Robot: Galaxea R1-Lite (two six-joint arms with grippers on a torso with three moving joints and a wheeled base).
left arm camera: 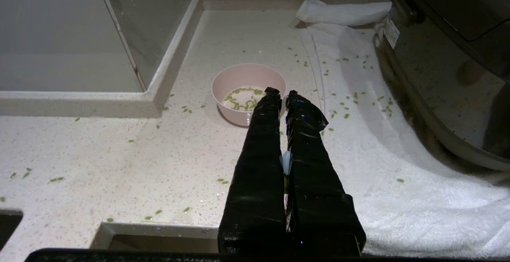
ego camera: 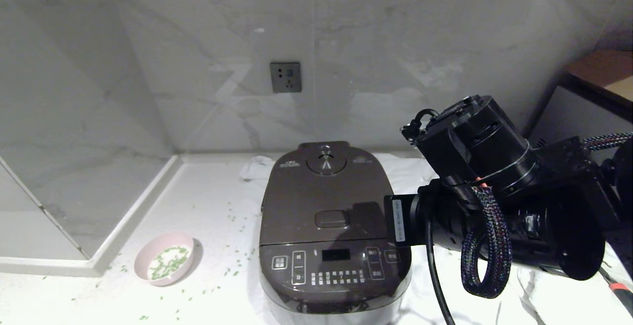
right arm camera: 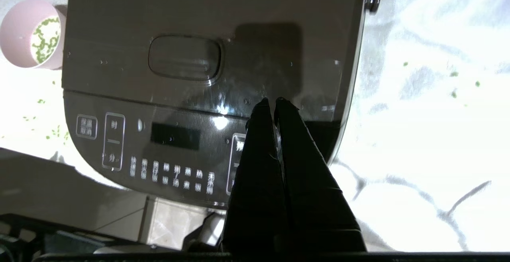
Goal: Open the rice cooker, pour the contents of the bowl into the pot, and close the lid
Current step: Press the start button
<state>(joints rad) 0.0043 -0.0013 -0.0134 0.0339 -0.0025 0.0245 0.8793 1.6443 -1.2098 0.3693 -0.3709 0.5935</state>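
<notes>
The rice cooker (ego camera: pixel 334 231) sits on a white towel (left arm camera: pixel 398 182) in the middle of the worktop (ego camera: pixel 207 206); its lid (ego camera: pixel 324 196) is down; the pink bowl (ego camera: pixel 167 258) with green grains (ego camera: pixel 168 260) stands on the robot's left of it, well apart; loose grains lie around; the right pincer (right arm camera: pixel 270 101) is clenched and empty over the lid's front edge; the left pincer (left arm camera: pixel 279 93) is clenched and empty, high above the worktop, well short of the bowl.
</notes>
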